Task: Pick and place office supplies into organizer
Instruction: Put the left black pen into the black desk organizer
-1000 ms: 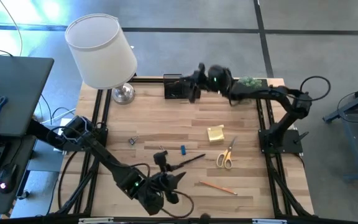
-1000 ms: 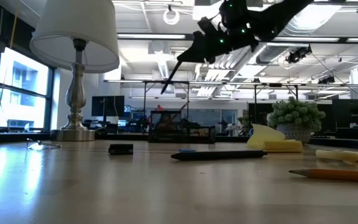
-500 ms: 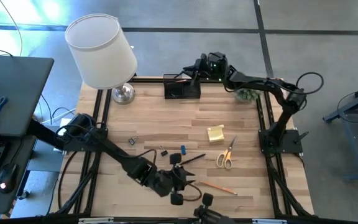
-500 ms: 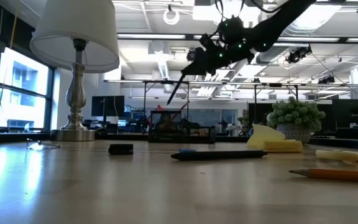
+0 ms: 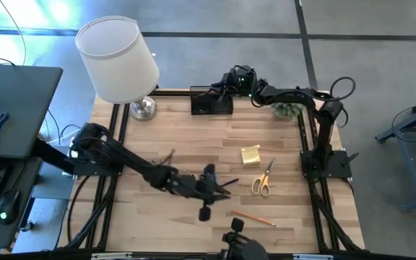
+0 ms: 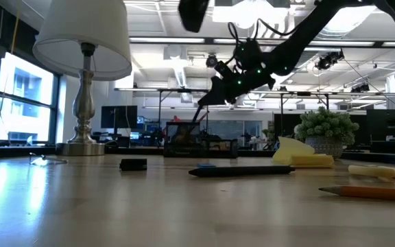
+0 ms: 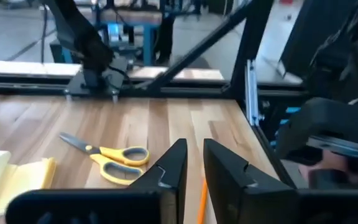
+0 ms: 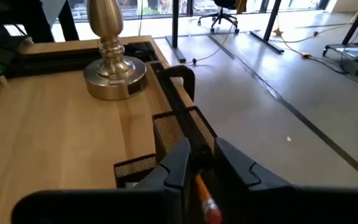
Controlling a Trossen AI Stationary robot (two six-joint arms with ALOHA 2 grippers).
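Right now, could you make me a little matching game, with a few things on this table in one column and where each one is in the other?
Things:
1. yellow sticky-note pad
2. orange-handled scissors
3. white-shaded lamp
4. black mesh organizer

Places:
A. far edge of the table, under the right end effector
B. far left corner
C. lying flat just nearer than the pad
D. right of centre, beside the scissors' tips

Pairs: 1-D, 2-C, 3-B, 4-A

Pale wood-grain table (image 5: 193, 144) with a slight sheen; black wire-mesh organizer (image 8: 179, 134), seemingly metal; shiny chrome lamp base (image 8: 110, 78); matt yellow paper pad (image 5: 250, 154)
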